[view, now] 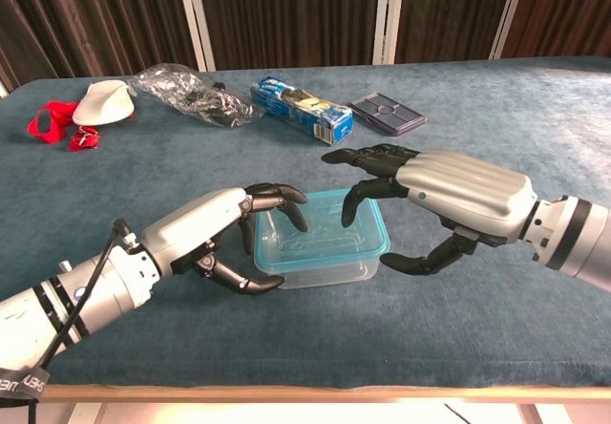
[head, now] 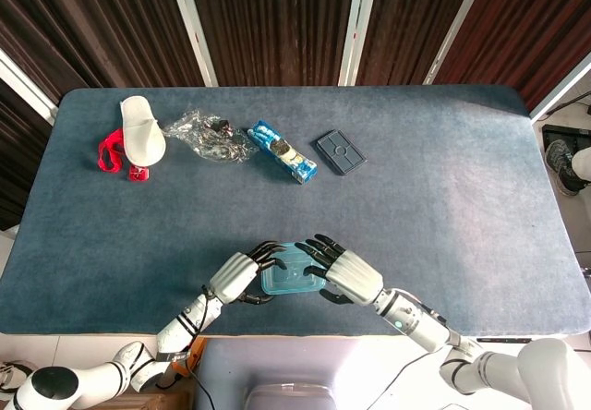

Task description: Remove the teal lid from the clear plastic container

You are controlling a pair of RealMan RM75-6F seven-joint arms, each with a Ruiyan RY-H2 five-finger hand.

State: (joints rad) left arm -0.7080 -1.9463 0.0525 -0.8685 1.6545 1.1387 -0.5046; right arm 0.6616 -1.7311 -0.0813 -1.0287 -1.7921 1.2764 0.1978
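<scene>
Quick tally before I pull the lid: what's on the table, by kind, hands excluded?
Clear container with teal lid: 1
White slipper: 1
Red strap: 1
Crumpled clear plastic bag: 1
Blue snack packet: 1
Dark flat case: 1
Total: 6

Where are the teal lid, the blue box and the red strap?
teal lid [view: 320, 244], chest view, its top face.
blue box [view: 301, 109], chest view, its long side.
red strap [view: 55, 120], chest view, its loop.
</scene>
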